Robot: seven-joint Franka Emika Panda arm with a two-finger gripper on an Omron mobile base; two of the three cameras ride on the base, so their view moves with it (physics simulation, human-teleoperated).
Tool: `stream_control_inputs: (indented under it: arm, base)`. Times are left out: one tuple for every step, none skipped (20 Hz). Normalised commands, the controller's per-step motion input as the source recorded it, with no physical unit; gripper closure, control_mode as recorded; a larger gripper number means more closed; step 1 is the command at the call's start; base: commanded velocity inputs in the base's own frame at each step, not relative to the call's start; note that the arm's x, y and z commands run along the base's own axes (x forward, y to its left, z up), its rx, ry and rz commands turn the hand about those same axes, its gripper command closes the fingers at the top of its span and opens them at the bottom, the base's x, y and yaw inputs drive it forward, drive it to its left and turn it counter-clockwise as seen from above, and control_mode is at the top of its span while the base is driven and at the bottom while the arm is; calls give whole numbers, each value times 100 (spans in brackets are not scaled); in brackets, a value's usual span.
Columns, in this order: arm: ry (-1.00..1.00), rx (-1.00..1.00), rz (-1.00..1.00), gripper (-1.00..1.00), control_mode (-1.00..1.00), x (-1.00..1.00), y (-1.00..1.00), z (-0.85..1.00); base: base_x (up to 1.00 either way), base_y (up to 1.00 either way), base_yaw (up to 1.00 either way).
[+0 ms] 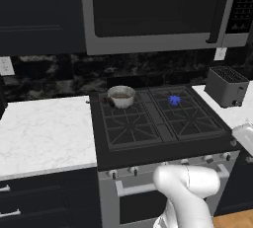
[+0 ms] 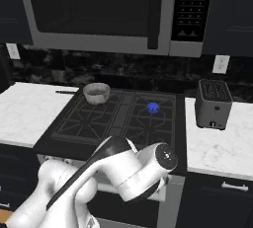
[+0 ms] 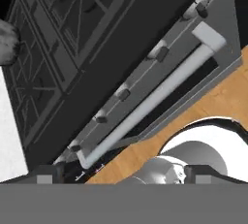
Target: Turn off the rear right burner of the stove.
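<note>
Gripper fingertips sit low before the wide black gas stove; I cannot tell their spread. Its row of small silver knobs lies ahead, slanting. Behind them, the small blue-flamed rear right burner burns.

On the stove, the rear right burner is being flanked at nine o'clock by a pot; a toaster is being carried by the tabletop at three o'clock.

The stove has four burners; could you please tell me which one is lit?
The rear right burner: it alone shows a blue flame on the stove.
</note>
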Motion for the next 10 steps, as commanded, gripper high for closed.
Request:
stream_control_inputs:
  arm:
    - [0,32,-41,-100,-100,-39,-54,-83]
    - [0,32,-41,-100,-100,-32,-51,-81]
    - [0,31,-41,-100,-100,-32,-53,-84]
    - [0,31,-41,-100,-100,-36,-65,-79]
    - [0,32,-41,-100,-100,-42,-65,-78]
    - [0,33,-42,-100,-100,-44,-64,-77]
    - [0,35,-43,-100,-100,-33,-51,-75]
    - [0,35,-44,-100,-100,-9,-36,-73]
    - [-2,32,-42,-100,-100,0,-22,-73]
    - [-4,30,-38,-100,-100,0,-23,-71]
  base:
    - [0,0,0]
    - [0,0,0]
    - [0,0,0]
    - [0,0,0]
    - [0,0,0]
    - [0,0,0]
    - [0,0,0]
    - [0,0,0]
    - [0,0,0]
    - [0,0,0]
